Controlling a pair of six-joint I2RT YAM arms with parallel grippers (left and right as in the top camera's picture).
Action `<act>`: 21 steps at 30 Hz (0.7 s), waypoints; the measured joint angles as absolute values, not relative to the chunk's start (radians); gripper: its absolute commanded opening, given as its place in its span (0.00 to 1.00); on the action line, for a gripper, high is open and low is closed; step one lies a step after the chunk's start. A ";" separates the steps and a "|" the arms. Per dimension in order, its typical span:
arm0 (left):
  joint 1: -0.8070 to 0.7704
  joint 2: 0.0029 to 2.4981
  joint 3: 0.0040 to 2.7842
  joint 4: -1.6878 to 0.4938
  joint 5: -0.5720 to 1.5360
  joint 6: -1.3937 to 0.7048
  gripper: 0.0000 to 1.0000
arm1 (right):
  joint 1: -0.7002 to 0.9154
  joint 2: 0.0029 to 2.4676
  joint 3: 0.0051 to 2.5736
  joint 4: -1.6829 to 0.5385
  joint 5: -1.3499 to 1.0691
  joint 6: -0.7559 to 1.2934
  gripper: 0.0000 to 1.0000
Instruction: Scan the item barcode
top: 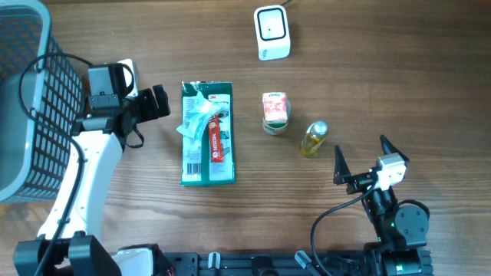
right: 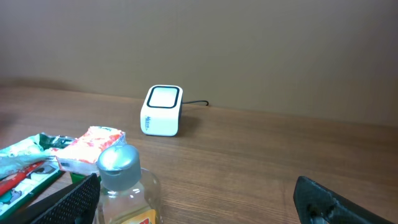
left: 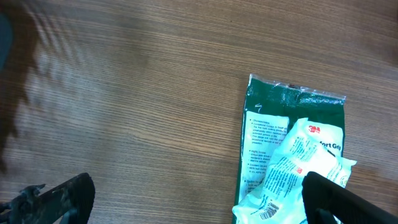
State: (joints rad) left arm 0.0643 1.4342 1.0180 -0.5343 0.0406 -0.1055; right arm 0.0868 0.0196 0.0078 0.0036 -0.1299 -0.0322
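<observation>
Your left gripper hangs over the bench, left of centre, jaws wide and holding nothing. Its tips point at the green packet and sit just beside the packet's left edge, not touching it. In the left wrist view the right finger is by the packet, which lies flat with a crumpled white wrapper on top. A barcode shows on that wrapper.

Your right gripper is near the front edge on the right side, jaws also wide and empty. The small bottle stands just to the left of it, with a small carton between the bottle and the packet.

The scanner sits near the back edge, about mid-bench, well apart from both grippers. A basket is at the left edge.
</observation>
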 measured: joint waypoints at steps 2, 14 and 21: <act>0.064 1.434 1.018 -0.534 0.041 -0.105 1.00 | 0.087 0.020 0.008 0.004 -0.130 -0.032 1.00; 0.064 1.434 1.018 -0.534 0.041 -0.105 1.00 | 0.087 0.020 0.010 -0.025 -0.126 0.361 1.00; 0.064 1.434 1.018 -0.536 0.044 -0.105 1.00 | 0.087 0.186 0.357 -0.330 -0.106 0.405 1.00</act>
State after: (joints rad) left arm 0.0643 1.4342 1.0183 -0.5358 0.0441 -0.1051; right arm 0.0868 0.1860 0.3569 -0.3298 -0.1062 0.4046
